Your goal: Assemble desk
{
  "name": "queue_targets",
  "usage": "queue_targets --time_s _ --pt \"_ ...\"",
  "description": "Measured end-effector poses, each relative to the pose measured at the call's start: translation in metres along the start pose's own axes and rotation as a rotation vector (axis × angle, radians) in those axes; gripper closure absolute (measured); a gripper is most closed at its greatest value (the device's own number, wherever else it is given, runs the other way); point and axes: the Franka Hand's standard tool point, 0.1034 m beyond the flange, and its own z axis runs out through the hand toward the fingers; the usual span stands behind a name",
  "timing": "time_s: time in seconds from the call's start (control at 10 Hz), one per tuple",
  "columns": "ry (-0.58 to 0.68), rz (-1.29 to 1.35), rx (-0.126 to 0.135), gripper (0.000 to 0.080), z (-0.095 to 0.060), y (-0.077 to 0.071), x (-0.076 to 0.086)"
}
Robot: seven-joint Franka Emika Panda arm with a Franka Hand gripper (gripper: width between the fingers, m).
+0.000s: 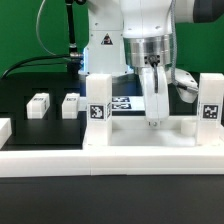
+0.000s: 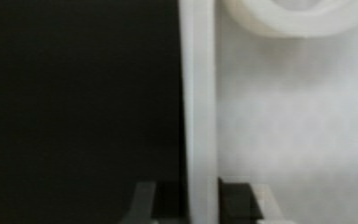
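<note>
- Two short, square-section white plastic blocks lie on the matte black table (image 1: pixel 40 130) at the exterior view's left. These are the first loose leg (image 1: pixel 37 105) and the second loose leg (image 1: pixel 70 104), near each other but apart. Each has dark marks on the face you see.
- Next is the left post (image 1: pixel 97 100), a taller square white post standing upright with a black-and-white tag on its front. It rises at one end of the desk top (image 1: pixel 185 135). You can't tell whether it's fastened.
- Just behind that is the marker board (image 1: pixel 122 103), thin and flat on the table. The post and arm partly hide it.
- The gripper (image 1: pixel 155 122) points straight down between the two posts.
  - Its jaws are pinched narrow on the desk top's raised rim (image 2: pixel 197 100).
  - Your wrist view shows the rim as a thin white strip running between the dark fingers (image 2: pixel 149 203).
  - Black table lies on one side of the strip and the smooth white floor of the desk top (image 2: pixel 300 130) on the other.
- A round white ring (image 2: pixel 304 18) sits on that floor near the rim, cut off by the frame edge.
- The right post (image 1: pixel 210 100) has the same square shape, upright and tagged, at the top's other end.
- The border rail (image 1: pixel 60 162) is a long plain white bar across the front. The desk top sits just behind it.
</note>
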Motion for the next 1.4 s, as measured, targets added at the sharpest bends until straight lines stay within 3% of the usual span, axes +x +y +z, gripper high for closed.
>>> queue_targets --time_s 0.7,1.1,1.4 --pt "0.002 -0.089 0.004 0.0732 -0.001 0.0 0.003" --pt "-0.013 -0.478 -0.027 0.0732 -0.004 0.025 0.05" --pt "-0.037 -0.706 -0.051 0.0732 -0.004 0.033 0.063"
